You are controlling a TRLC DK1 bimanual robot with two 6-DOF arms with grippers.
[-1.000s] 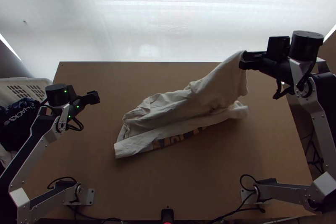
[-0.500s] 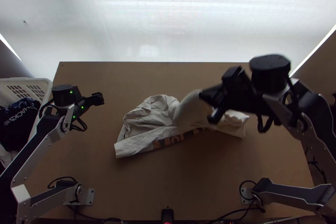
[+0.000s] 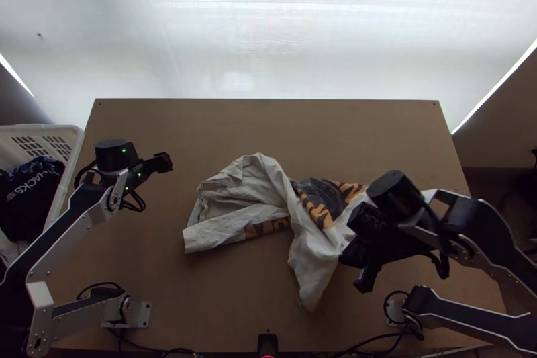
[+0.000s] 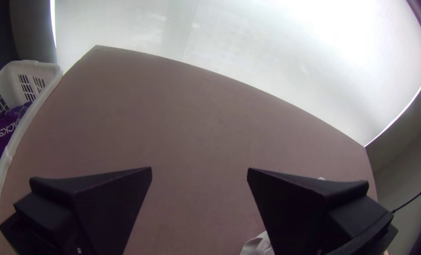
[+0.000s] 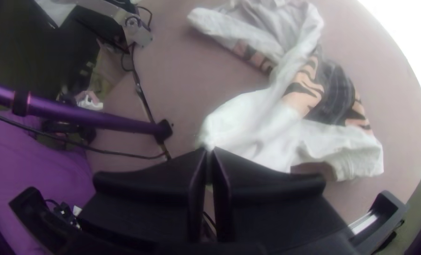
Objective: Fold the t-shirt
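T-shirt (image 3: pixel 258 187) — pale, patterned, bunched across the table (image 3: pixel 148 250).
Right gripper (image 3: pixel 347 257) — fingers closed together, pinching a bit of the cloth; left gripper (image 3: pixel 165 162) — fingers wide apart, empty.

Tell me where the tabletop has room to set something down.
The light wooden table is bare along its far edge, beyond the bunched off-white t-shirt, and between shirt and left arm's base; crowded around the black right gripper holding cloth.

White letters ending in "ACKS" — the start is hard to read — stand on the dark garment (image 3: pixel 28 198) inside the basket (image 3: pixel 40 127).
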